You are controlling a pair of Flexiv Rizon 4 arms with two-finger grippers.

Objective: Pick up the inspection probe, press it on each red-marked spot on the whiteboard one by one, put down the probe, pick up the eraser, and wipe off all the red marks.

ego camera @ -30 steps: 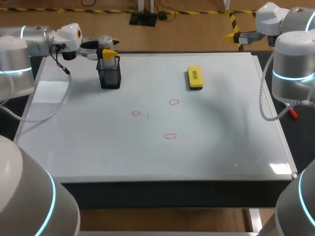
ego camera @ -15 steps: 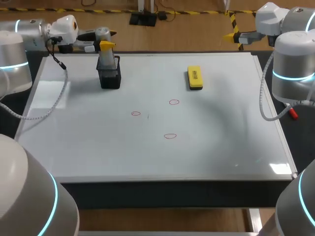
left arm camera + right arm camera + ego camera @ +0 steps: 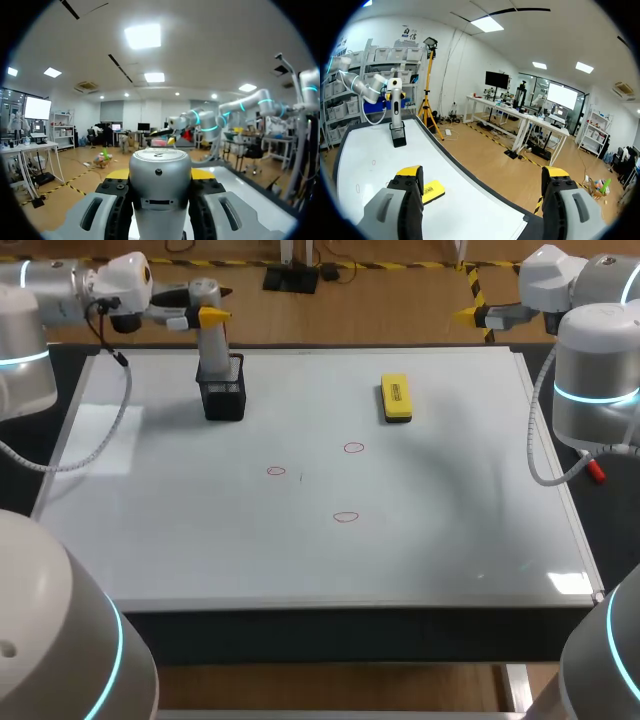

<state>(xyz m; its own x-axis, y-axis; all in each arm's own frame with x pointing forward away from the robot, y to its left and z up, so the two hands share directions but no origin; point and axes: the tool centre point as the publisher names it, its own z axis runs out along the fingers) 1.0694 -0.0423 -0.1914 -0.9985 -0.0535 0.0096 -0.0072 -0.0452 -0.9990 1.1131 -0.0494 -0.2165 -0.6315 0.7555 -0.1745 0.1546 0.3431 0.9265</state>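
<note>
Barely started here: left tool (image 3: 212, 316) is pinching the probe (image 3: 209, 350) at its holder (image 3: 224, 398), right tool (image 3: 482, 175) is sitting spread apart, red marks (image 3: 345, 517) and eraser (image 3: 396, 398) are waiting untouched.

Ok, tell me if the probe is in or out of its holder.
Partly in: the probe, upright in the left gripper, has its lower end inside the black mesh holder.

White whiteboard tabletop (image 3: 450, 540), with few things on it.
A black mesh holder (image 3: 224, 398) stood well apart from the yellow block eraser (image 3: 396, 398); three small red oval marks (image 3: 353, 448) lay nearer the eraser, toward the front edge.
</note>
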